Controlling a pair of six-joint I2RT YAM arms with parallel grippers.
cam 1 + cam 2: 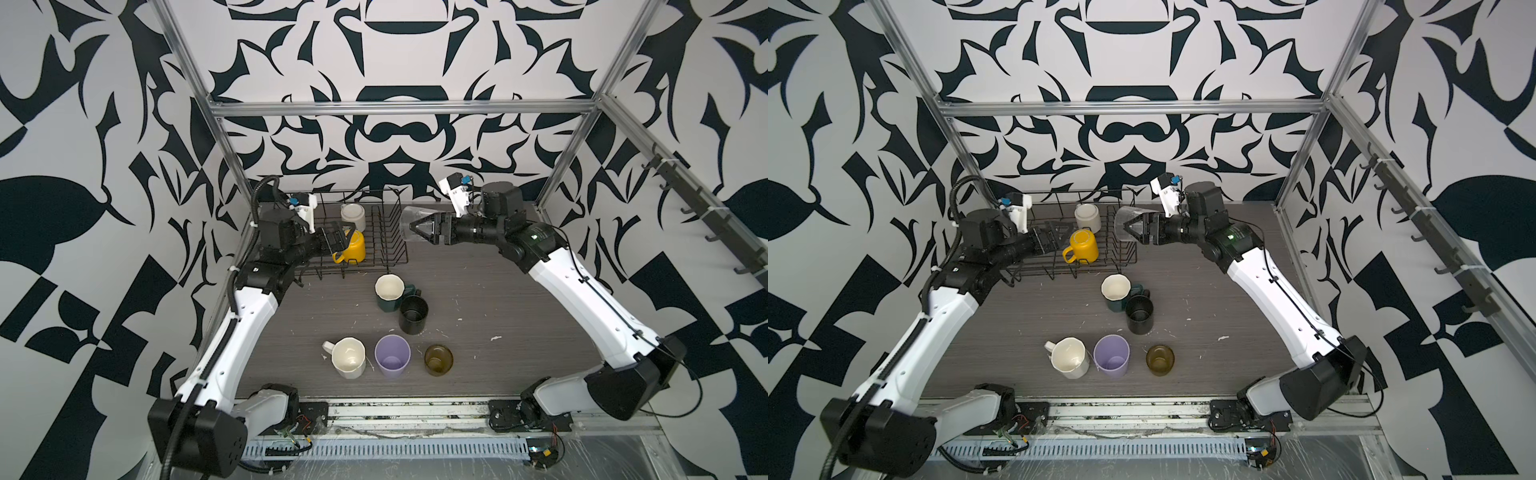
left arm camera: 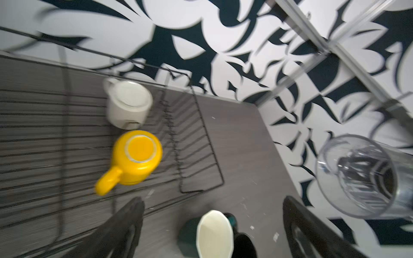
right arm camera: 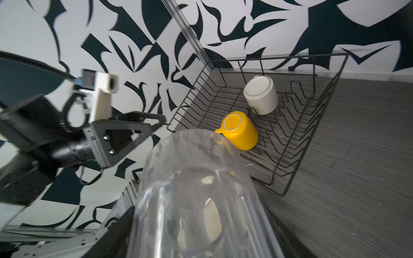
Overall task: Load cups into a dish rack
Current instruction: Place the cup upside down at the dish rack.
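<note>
The black wire dish rack [image 1: 365,266] [image 1: 1100,266] stands at the back of the table. Upside down inside it are a yellow mug [image 1: 353,247] [image 2: 138,156] [image 3: 240,130] and a white mug [image 1: 353,216] [image 2: 128,105] [image 3: 261,97]. My left gripper [image 1: 338,237] [image 2: 213,201] hovers open over the rack beside the yellow mug, holding nothing. At the rack's right end my right gripper [image 1: 415,230] [image 3: 196,234] is shut on a clear glass [image 1: 409,222] [image 2: 362,176] [image 3: 190,189], which lies sideways in the air with its mouth toward the rack.
On the table in front of the rack stand a dark-green faceted mug [image 1: 388,293], a black mug [image 1: 413,313], a cream faceted mug [image 1: 349,357], a lilac tumbler [image 1: 392,355] and an amber glass [image 1: 438,359]. Metal frame posts rise at the back corners.
</note>
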